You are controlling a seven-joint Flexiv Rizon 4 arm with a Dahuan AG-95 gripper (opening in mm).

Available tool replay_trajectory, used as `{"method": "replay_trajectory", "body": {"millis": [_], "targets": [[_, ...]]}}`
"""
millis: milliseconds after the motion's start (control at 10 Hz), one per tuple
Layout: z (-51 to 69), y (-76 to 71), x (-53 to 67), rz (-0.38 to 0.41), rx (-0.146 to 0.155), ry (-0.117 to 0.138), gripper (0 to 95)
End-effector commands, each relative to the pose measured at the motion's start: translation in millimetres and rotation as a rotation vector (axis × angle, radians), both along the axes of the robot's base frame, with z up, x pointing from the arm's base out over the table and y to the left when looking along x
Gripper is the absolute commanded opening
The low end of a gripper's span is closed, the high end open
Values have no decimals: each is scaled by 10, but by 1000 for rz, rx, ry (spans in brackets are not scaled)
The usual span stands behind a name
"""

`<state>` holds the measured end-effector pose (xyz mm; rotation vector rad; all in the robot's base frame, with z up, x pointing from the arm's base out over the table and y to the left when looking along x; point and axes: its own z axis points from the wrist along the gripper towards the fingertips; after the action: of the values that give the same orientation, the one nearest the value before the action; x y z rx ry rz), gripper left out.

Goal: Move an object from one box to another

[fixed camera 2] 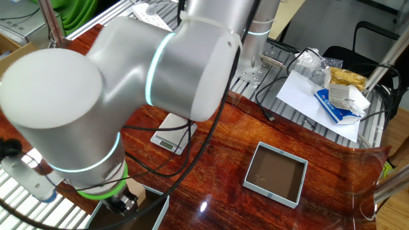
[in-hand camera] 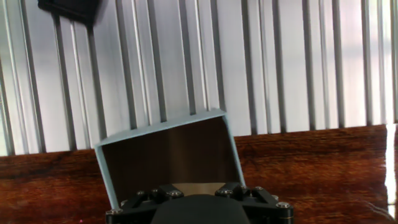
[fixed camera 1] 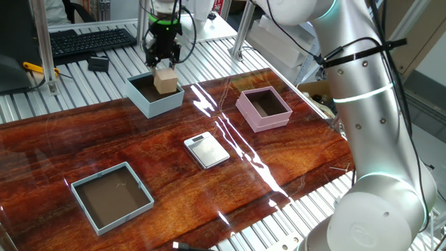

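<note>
Now the claw (fixed camera 1: 162,61) hangs right over the tall light blue box (fixed camera 1: 155,94), and the little tan cube (fixed camera 1: 166,80) is just under its tips, sitting in the mouth of that box with its top poking above the walls. The cube touches or nearly touches the dark fingers (fixed camera 1: 155,58) above it, but I cannot tell if the claw is squeezing it or has let it go, because the fingers are small and dark from this side. From the camera on the hand, the same light blue box (in-hand camera: 231,151) lies right below the claw, and its dark brown inside shows, but the cube is hidden behind the black body of the hand. Off to the side of the claw, well apart, sits the pink box (fixed camera 1: 263,109), and only its dark floor shows inside. Between them and nearer the front of the table lies the flat silver scale (fixed camera 1: 206,150). Farthest from the claw is the wide grey-blue tray (fixed camera 1: 111,196), with just its brown floor showing. In the other fixed view the big arm fills most of the picture, and only the tray (fixed camera 2: 277,174) and parts of the scale (fixed camera 2: 174,134), the light blue box and the cube can be seen past it.
</note>
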<state>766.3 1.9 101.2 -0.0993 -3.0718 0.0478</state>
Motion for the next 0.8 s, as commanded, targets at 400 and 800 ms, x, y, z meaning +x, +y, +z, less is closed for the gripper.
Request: {"method": "replay_trajectory", "body": {"millis": [400, 800], "targets": [[-156, 92, 137, 47, -13, 12, 0], [-290, 145, 204, 76, -43, 30, 0]]}}
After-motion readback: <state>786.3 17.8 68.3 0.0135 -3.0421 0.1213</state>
